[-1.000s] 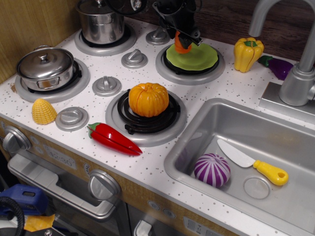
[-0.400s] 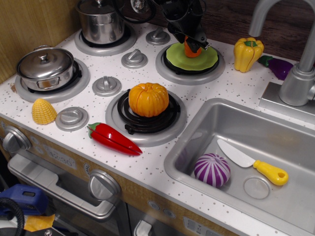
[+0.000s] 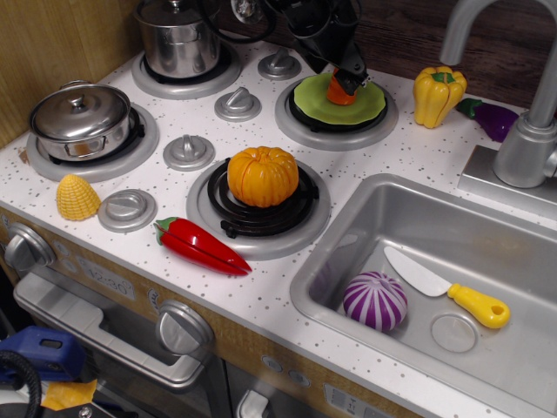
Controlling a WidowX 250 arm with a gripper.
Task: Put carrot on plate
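The lime-green plate point(image 3: 359, 108) lies on the back right burner of the toy stove. The small orange carrot point(image 3: 338, 91) is over the plate's middle, low on it or touching it. My black gripper point(image 3: 345, 78) comes down from the top edge and its fingers are closed around the carrot's top, hiding part of it.
A ribbed orange pumpkin point(image 3: 262, 175) sits on the front burner. A red chili point(image 3: 200, 246) and a corn cob point(image 3: 77, 197) lie at the front. Two steel pots point(image 3: 81, 120) stand left. A yellow pepper point(image 3: 438, 95), an eggplant point(image 3: 492, 118), the faucet point(image 3: 531, 139) and the sink point(image 3: 418, 279) are right.
My gripper has carried the carrot slightly rightward over the plate and lowered it a little. Nothing else moved.
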